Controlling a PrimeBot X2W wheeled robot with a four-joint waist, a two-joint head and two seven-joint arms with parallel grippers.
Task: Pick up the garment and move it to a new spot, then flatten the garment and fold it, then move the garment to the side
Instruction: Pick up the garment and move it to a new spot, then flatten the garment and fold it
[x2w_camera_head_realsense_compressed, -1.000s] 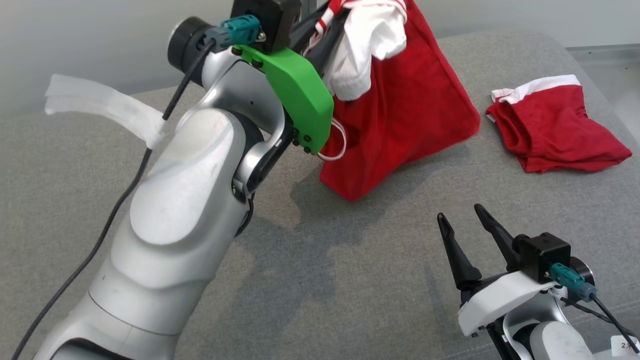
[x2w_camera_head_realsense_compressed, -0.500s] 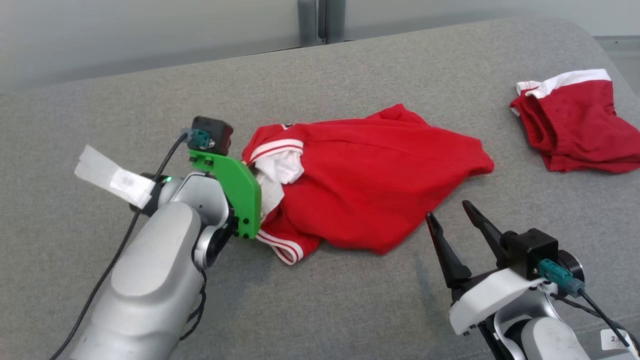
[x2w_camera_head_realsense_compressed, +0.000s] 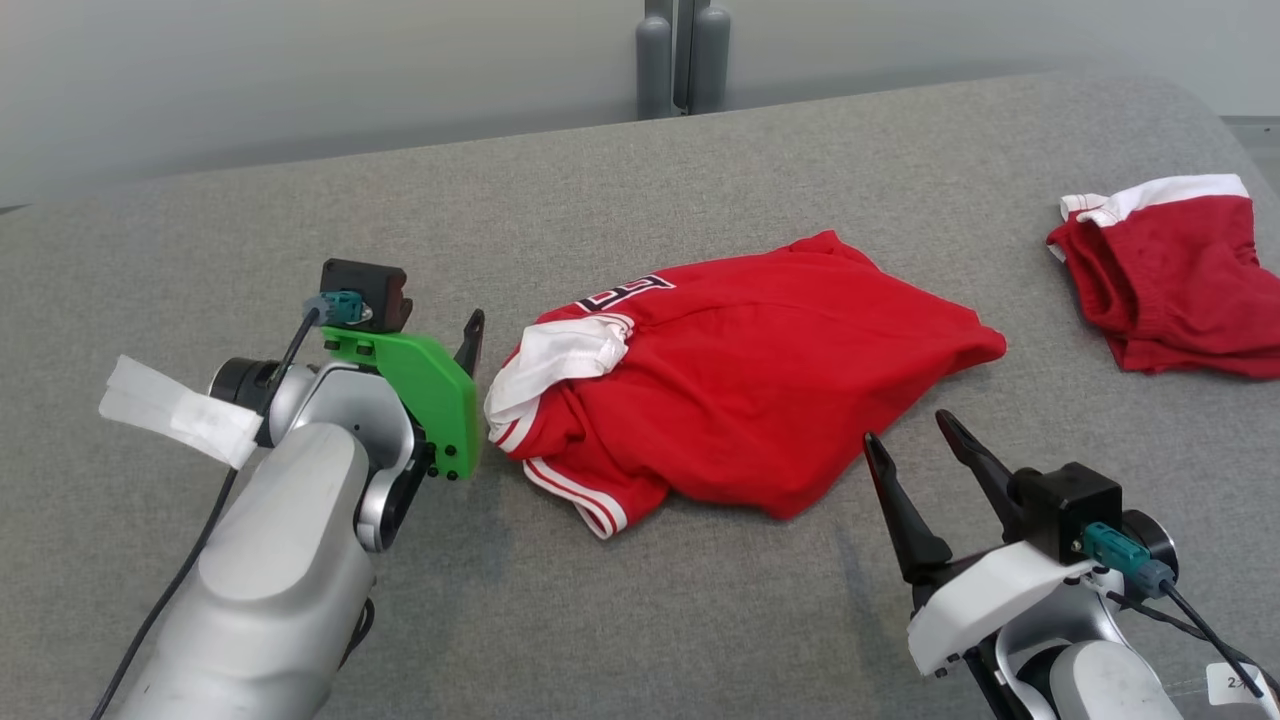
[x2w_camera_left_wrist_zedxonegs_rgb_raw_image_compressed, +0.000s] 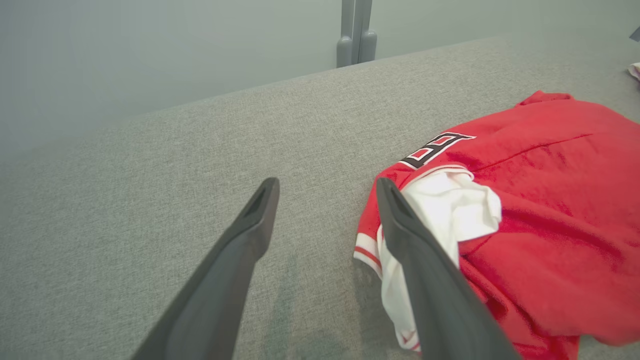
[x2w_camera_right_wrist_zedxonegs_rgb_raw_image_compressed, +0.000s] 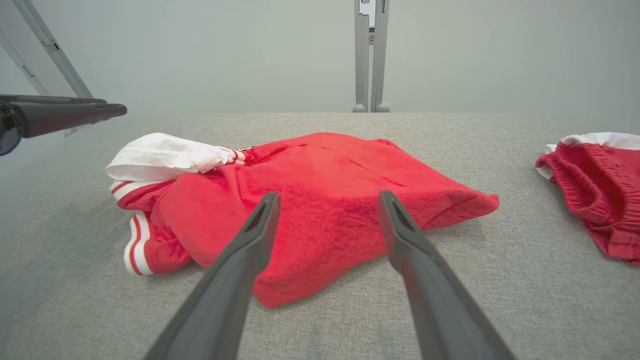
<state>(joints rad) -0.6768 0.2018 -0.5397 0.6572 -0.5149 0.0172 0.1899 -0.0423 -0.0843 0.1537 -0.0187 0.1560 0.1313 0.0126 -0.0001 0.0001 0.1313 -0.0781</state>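
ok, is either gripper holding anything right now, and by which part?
Nothing is held. The left gripper stands open beside the white-trimmed end of the red jersey; the right gripper is open, short of its near edge.

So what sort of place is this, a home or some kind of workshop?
Probably a test room, not a home: a broad grey fabric-covered table, a bare pale wall with a grey metal post behind it, and a red jersey and red shorts laid out like practice laundry.
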